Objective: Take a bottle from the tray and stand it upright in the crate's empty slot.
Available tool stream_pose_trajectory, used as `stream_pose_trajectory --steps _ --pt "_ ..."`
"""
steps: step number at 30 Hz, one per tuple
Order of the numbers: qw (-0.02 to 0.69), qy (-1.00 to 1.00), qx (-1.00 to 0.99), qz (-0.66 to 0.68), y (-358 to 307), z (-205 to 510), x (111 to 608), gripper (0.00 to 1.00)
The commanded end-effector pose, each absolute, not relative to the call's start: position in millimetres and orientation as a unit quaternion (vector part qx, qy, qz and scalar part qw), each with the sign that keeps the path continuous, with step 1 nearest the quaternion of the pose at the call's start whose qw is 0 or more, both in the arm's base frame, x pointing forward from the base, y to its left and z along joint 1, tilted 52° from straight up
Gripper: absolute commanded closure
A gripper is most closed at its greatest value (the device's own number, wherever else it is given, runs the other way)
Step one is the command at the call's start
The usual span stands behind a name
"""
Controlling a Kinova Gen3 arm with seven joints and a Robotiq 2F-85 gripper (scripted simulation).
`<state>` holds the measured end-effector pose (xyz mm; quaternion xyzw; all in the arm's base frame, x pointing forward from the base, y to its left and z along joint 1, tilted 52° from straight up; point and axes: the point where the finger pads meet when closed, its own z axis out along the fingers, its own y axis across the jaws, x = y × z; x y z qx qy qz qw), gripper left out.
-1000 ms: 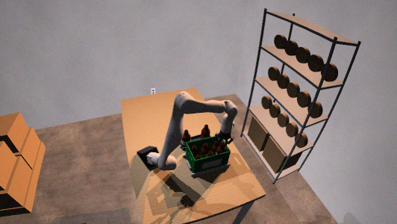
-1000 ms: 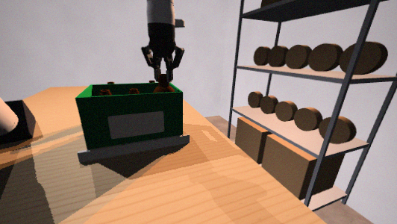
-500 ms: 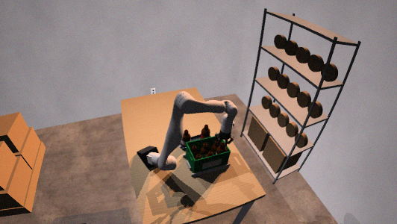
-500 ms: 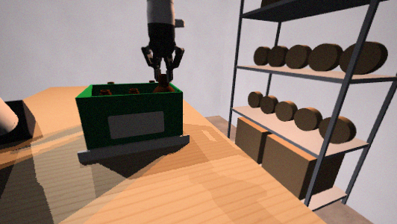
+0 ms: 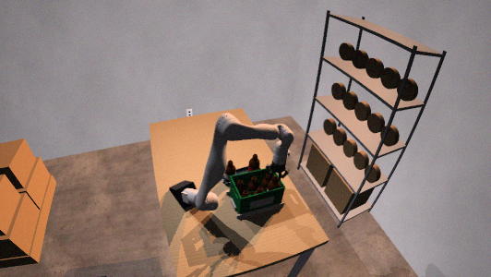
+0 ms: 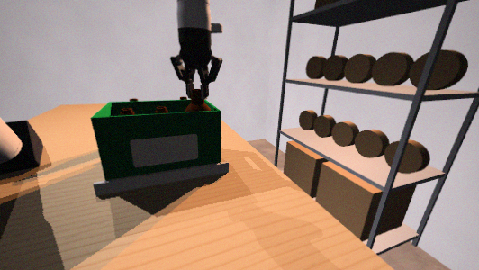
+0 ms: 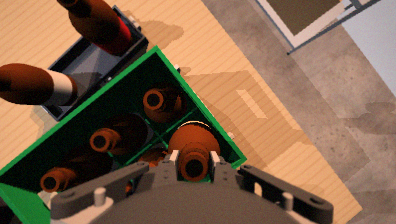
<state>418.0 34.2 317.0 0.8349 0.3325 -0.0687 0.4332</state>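
Observation:
The green crate [image 6: 158, 137] stands on the table and holds several brown bottles. My gripper [image 6: 196, 87] is shut on the neck of a brown bottle [image 6: 197, 103], held upright and lowered into the crate's corner slot; only its shoulder and neck show above the rim. In the wrist view the held bottle [image 7: 193, 150] sits inside the right corner cell of the crate [image 7: 125, 145], between my fingers. The dark tray [image 7: 95, 65] lies behind the crate with two bottles standing in it, one with a red label [image 7: 100, 22] and one with a white label [image 7: 35, 82].
A metal shelf rack [image 5: 369, 115] with round brown discs and boxes stands right of the table. The table's right edge [image 7: 280, 130] runs close to the crate. The arm's base [image 5: 189, 196] sits left of the crate. Cardboard boxes [image 5: 20, 203] stand on the floor at far left.

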Motion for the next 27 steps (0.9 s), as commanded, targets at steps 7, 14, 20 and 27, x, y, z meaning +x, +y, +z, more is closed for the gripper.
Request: stream_pose_trajectory --steps 7,14,20,27 --pt "0.435 0.338 0.832 -0.073 32.6 316.4 417.9 1.0" --pt "0.435 0.338 0.832 -0.073 31.5 315.5 418.1 1.0" --pt "0.435 0.338 0.832 -0.073 29.9 314.3 418.5 1.0" --pt "0.435 0.338 0.832 -0.073 25.4 310.7 419.5 1.0"
